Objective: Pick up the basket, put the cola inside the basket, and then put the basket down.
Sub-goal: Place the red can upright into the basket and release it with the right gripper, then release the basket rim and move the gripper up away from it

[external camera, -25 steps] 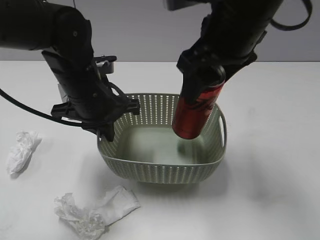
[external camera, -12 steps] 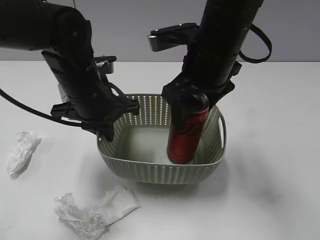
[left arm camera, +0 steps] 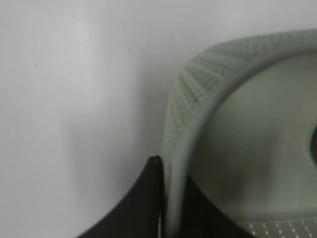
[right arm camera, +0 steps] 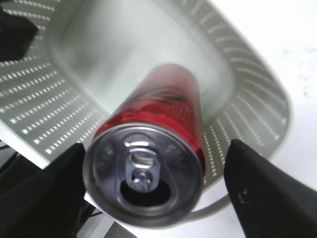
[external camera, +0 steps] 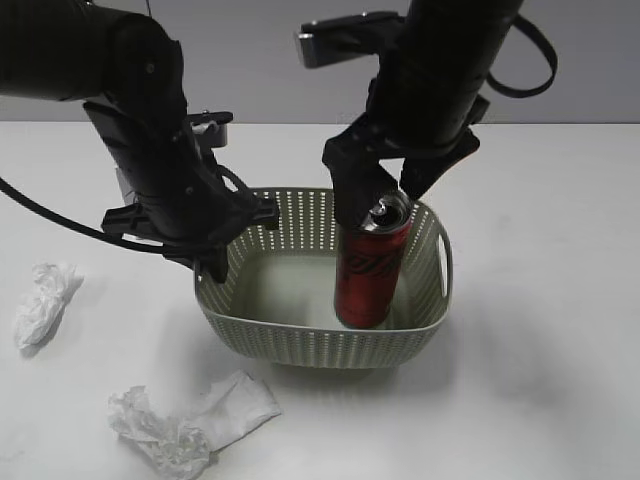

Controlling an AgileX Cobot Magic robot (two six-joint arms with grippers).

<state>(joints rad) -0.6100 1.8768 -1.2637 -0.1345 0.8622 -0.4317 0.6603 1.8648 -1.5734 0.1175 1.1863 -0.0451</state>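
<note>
Half a second ago the right gripper (external camera: 385,195) clasped the cola (external camera: 372,272); now its jaws stand spread wide either side of the silver top, and the can stands upright inside the basket (external camera: 300,345), by the right wall. The left gripper (external camera: 225,250) is closed on the basket's left rim (wrist view shows a finger each side), so only setting down seems left. Two crumpled tissues (external camera: 190,425) lie near, front-left, apparently clear of the basket.
</note>
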